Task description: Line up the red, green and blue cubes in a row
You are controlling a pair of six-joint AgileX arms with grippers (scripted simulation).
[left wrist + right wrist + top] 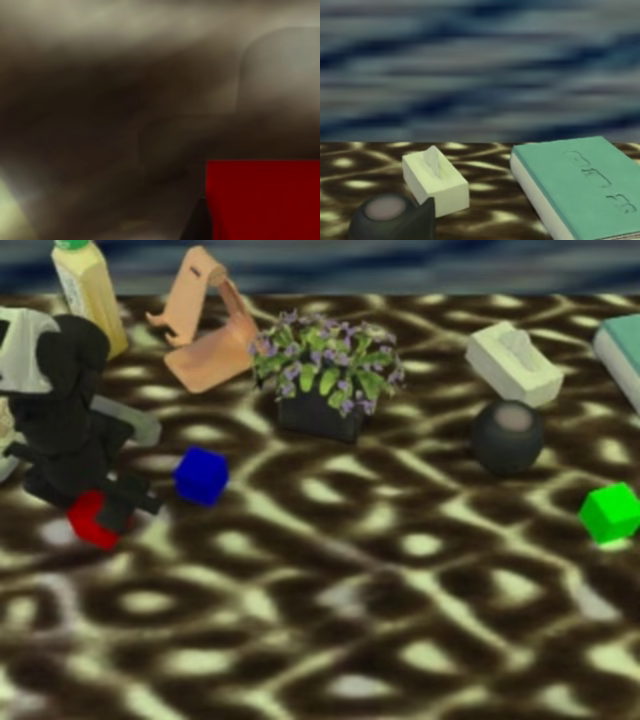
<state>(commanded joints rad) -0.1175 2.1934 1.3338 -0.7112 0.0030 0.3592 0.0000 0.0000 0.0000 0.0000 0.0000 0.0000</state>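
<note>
Cubes sit apart on the patterned tabletop. The red cube lies at the far left, partly under the left gripper, whose dark fingers reach down onto it; whether they pinch it or stand spread beside it I cannot tell. In the left wrist view the red cube fills one corner, very close to the camera. The blue cube rests just right of the gripper, near the red one but not touching it. The green cube lies well apart, at the right edge. Farther back stand a potted plant, a dark ball, a tissue box, a teal book, a peach stand and a yellow bottle. The right gripper is out of sight; its wrist view shows the ball, tissue box and book.
</note>
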